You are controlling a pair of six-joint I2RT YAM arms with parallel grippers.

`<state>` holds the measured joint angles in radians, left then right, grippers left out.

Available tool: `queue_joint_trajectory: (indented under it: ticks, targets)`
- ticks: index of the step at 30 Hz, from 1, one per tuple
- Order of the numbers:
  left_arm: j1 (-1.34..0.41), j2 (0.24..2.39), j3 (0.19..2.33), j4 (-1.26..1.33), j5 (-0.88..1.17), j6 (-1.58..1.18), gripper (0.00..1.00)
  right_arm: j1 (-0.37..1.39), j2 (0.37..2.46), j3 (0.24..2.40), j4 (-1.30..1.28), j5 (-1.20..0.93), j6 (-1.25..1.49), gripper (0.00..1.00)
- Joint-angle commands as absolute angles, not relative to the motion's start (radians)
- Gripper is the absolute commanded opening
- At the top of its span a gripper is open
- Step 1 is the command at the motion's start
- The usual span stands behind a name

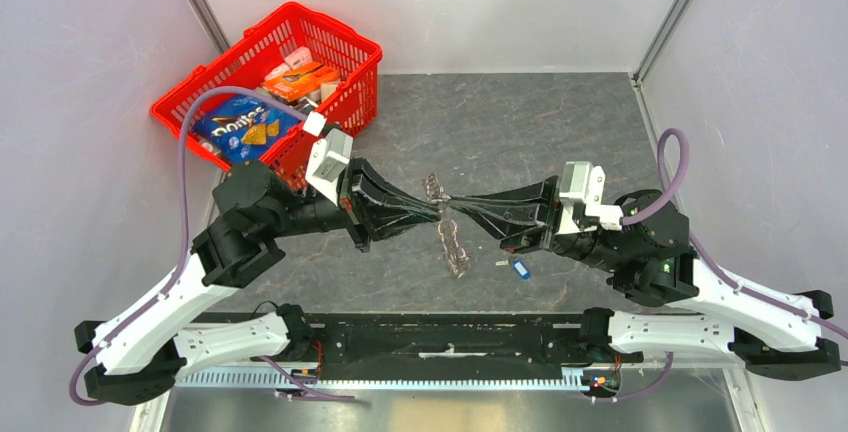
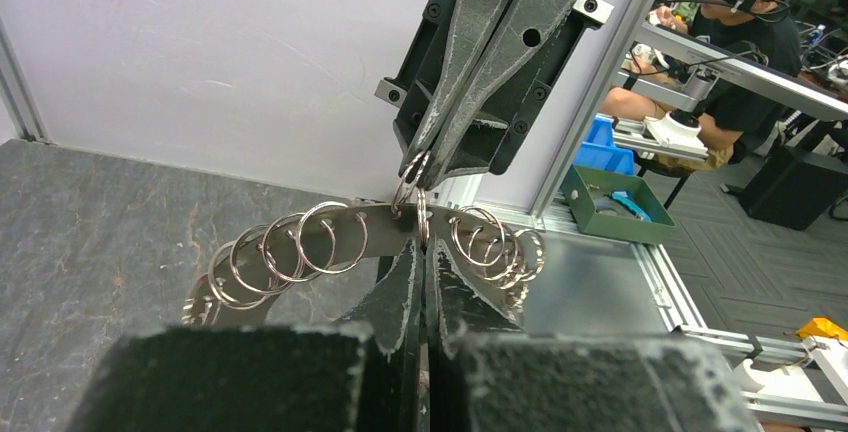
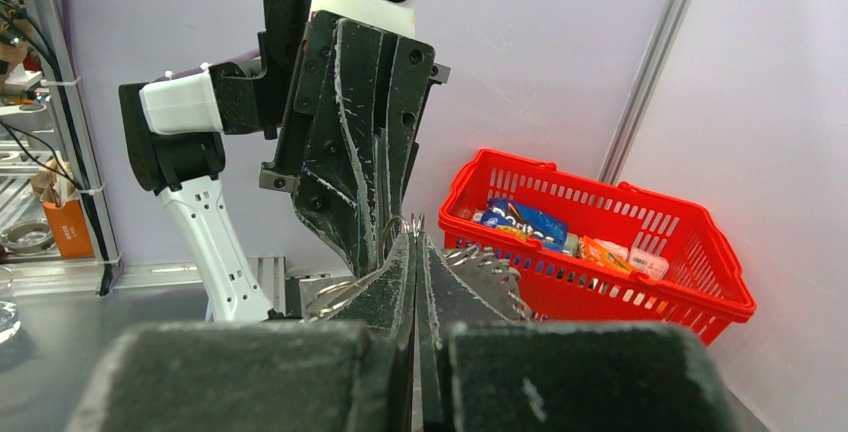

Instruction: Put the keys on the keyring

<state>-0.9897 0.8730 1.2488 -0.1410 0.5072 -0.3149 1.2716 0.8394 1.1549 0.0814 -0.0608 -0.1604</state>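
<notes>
The keyring is a silvery band hanging over the mat between both grippers. In the left wrist view it forms a curved band (image 2: 352, 227) strung with several split rings. My left gripper (image 2: 422, 245) is shut on one upright ring of the keyring (image 2: 422, 214). My right gripper (image 2: 413, 174) comes from the opposite side and is shut on a neighbouring ring. In the right wrist view, the keyring's split rings fan out right of my right gripper (image 3: 414, 239). A small blue-headed key (image 1: 518, 268) lies on the mat under the right arm.
A red basket (image 1: 351, 44) with snack packs stands at the back left, close behind the left arm. The grey mat (image 1: 520, 127) ends at the walls on both sides. The arms' base rail (image 1: 450, 337) runs along the near edge.
</notes>
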Motion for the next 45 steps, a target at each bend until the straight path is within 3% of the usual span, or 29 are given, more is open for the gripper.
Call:
queue_joint_trajectory:
  ticks: [1,14,19,21,27,31,45]
  targets:
    - [-0.989,0.884,1.316,-0.151,0.522,-0.251,0.02,1.273,0.83,1.181,0.108,-0.029,-0.122,0.0]
    - [-0.989,0.835,1.258,-0.096,0.674,-0.077,0.02,1.274,0.83,1.185,0.148,0.028,-0.001,0.0]
    - [-0.989,0.753,1.179,-0.041,0.684,-0.003,0.09,1.273,0.84,1.183,0.162,0.047,-0.001,0.0]
    - [-0.989,0.733,1.163,-0.041,0.681,0.042,0.13,1.273,0.842,1.183,0.167,0.052,-0.001,0.0]
    - [-0.989,0.72,1.136,-0.041,0.696,0.073,0.39,1.273,0.851,1.186,0.187,0.052,0.033,0.0]
    - [-0.989,0.718,1.126,-0.041,0.698,0.084,0.48,1.273,0.859,1.191,0.191,0.039,0.034,0.0]
    - [-0.989,0.729,1.172,-0.044,0.48,0.037,0.49,1.273,0.84,1.198,0.161,-0.147,0.008,0.0]
